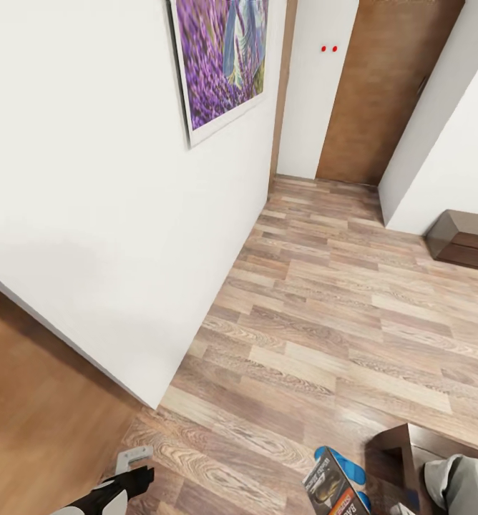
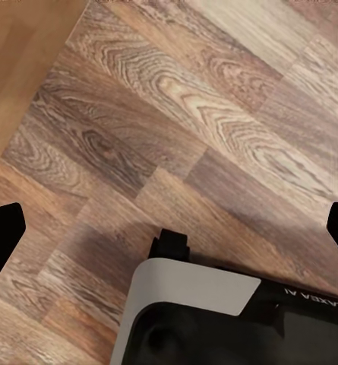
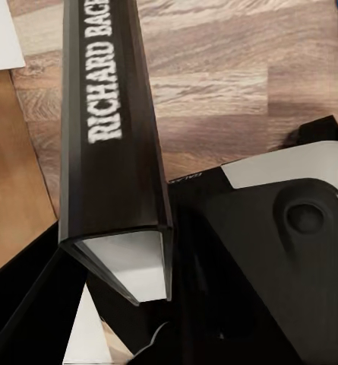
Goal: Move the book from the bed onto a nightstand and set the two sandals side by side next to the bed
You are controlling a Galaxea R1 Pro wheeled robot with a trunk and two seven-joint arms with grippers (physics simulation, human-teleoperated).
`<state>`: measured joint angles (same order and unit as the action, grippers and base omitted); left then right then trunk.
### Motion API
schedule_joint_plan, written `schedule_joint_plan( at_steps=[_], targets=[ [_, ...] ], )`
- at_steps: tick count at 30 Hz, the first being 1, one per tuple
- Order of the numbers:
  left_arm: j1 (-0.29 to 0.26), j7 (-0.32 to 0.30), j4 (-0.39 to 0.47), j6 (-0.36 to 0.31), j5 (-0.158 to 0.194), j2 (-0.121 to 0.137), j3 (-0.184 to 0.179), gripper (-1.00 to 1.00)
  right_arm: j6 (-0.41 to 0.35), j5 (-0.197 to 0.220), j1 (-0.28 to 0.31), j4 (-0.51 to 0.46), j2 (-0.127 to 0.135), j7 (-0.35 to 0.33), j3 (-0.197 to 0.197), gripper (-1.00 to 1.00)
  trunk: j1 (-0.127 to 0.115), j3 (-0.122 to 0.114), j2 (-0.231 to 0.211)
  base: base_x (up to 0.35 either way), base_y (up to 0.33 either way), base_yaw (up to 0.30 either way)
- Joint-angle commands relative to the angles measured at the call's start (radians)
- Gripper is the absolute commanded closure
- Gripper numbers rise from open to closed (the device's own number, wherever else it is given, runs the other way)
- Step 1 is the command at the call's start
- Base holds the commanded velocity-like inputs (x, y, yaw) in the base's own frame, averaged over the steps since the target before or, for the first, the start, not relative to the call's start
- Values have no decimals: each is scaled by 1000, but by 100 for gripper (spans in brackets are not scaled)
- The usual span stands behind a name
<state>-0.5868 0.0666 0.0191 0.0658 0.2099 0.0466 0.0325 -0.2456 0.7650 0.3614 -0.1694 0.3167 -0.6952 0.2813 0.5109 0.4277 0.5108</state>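
- Right wrist view: my right gripper (image 3: 119,304) clamps the book (image 3: 112,114) spine-out, carried toward a nightstand.
- Head view: my left gripper (image 1: 135,468), fingers apart, hangs free above the floor (image 1: 325,315).

The book (image 1: 330,490) stood tilted at the lower edge of the head view, off the floor, its grey-black cover with a dark picture and an orange band facing the camera. In the right wrist view the book (image 3: 115,144) showed its black spine with white lettering reading "RICHARD BAC", and its pale page edges at the near end. Just behind it in the head view lay a bright blue sandal (image 1: 343,463) flat on the light-brown wood-plank floor (image 1: 325,322), partly hidden by the book. A dark brown wooden corner, likely the bed (image 1: 396,454), stood just beside them
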Motion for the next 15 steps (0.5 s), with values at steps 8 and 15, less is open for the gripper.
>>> schedule_joint_plan(
  at_steps=[8,15],
  targets=[
    [-1,1,-2,3,3,-11,3,-100,-8,13,1,28,2,-1,1,100,0,-12,1,0,0,0],
    [-1,1,-2,3,3,-17,3,-100,-7,13,1,30,2,-1,1,100,0,-23,1,0,0,0]
  ],
)
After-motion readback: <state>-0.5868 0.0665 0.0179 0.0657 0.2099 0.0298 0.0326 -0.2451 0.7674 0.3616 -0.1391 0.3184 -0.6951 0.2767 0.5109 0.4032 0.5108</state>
